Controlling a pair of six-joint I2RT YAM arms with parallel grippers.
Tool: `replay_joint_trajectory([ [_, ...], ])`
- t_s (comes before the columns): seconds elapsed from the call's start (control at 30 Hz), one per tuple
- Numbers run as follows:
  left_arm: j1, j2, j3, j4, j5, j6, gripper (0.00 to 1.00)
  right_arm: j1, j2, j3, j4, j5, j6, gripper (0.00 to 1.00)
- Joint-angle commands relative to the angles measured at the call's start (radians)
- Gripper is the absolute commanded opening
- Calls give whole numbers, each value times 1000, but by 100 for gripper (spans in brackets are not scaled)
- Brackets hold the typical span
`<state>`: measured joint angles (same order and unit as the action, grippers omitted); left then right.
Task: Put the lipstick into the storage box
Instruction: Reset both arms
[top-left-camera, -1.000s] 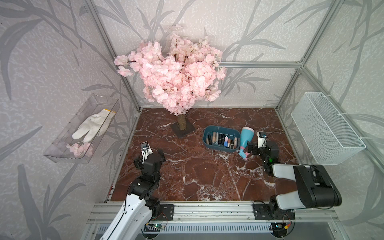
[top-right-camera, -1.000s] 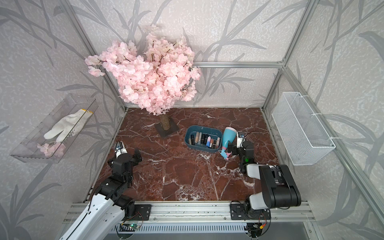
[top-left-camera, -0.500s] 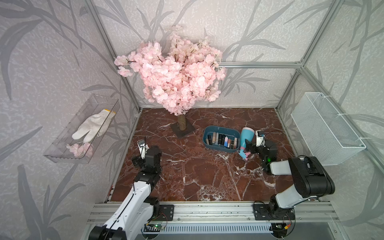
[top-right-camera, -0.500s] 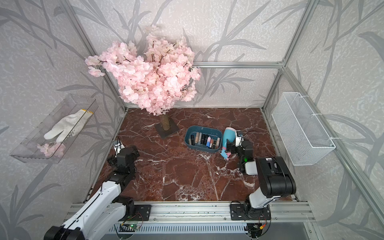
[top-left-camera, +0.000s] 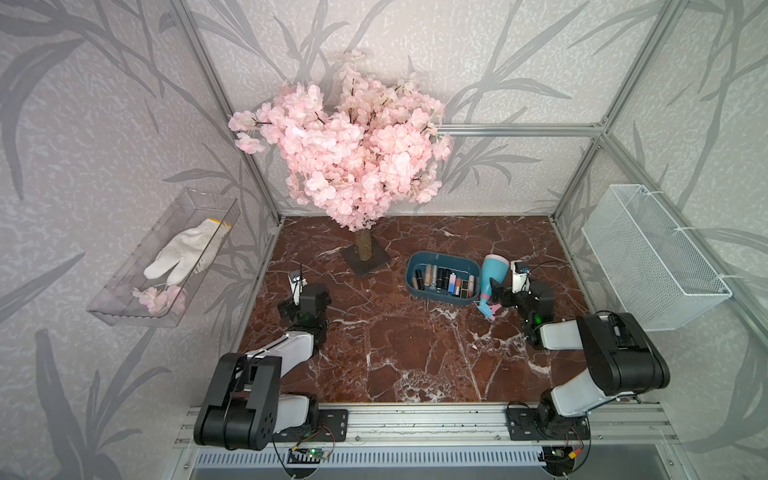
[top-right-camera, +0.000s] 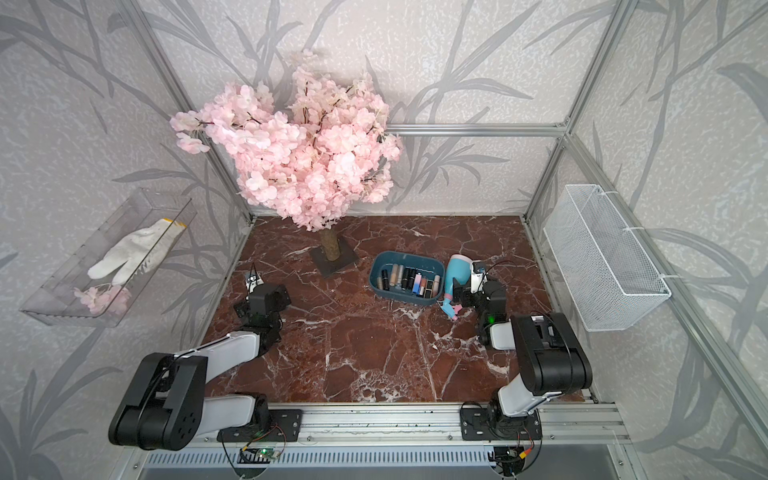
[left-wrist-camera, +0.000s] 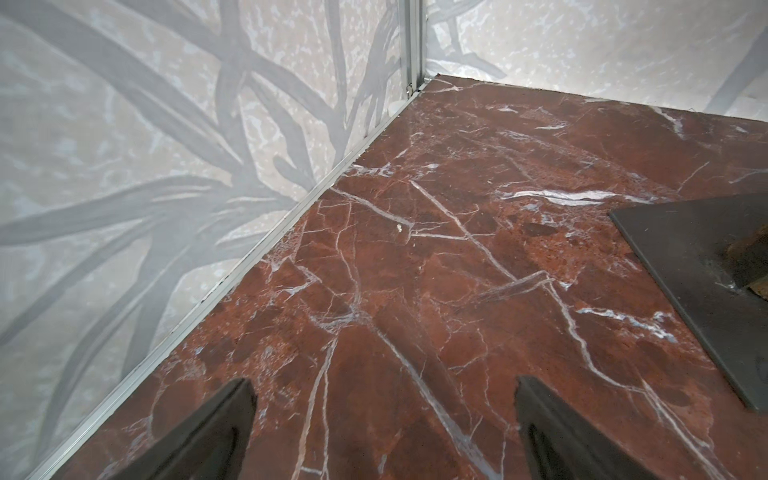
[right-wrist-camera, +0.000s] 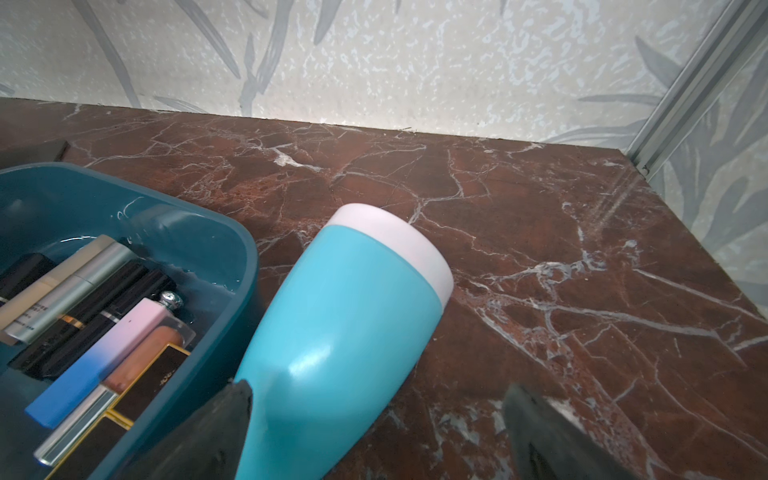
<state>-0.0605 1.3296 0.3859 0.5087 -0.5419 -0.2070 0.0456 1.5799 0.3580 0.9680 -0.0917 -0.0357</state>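
Note:
The storage box (top-left-camera: 415, 266) (top-right-camera: 380, 266) (right-wrist-camera: 245, 257), a dark teal tub, sits on the marble floor at centre right. Several lipsticks (top-left-camera: 444, 281) (top-right-camera: 409, 280) lie side by side in it, among them a pink-and-blue tube (right-wrist-camera: 104, 349). No lipstick shows outside it. My right gripper (top-left-camera: 503, 296) (top-right-camera: 464, 296) (right-wrist-camera: 378, 395) is open just right of the box, its fingers on either side of the narrow end of a lying blue bottle (top-left-camera: 493, 272) (right-wrist-camera: 353, 307). My left gripper (top-left-camera: 301, 297) (top-right-camera: 257, 297) (left-wrist-camera: 384, 386) is open and empty over bare floor by the left wall.
A pink blossom tree (top-left-camera: 353, 158) stands on a dark base plate (top-left-camera: 365, 259) (left-wrist-camera: 698, 266) left of the box. A clear tray (top-left-camera: 162, 257) with a white glove hangs on the left wall. A white wire basket (top-left-camera: 652, 257) hangs on the right wall.
The left arm has folded back, its elbow dropping toward the front rail. The left gripper moved down and toward the back. The right gripper stayed by the bottle. Both stayed open.

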Motion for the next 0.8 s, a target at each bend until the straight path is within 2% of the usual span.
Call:
replay_joint_trajectory([
  [0.0,22,33,51,76,68,52,100,-5,3,9,21,-11,-9,99],
  [0.23,76,99,60,134,121,32,100,-4,3,9,22,-10,-11,99],
  [0.53,77,117,67,143,171,53,100,-4,3,9,23,-10,-10,99],
  [0.77,76,163,22,269,260,93,100,-4,3,7,25,-11,-9,99],
])
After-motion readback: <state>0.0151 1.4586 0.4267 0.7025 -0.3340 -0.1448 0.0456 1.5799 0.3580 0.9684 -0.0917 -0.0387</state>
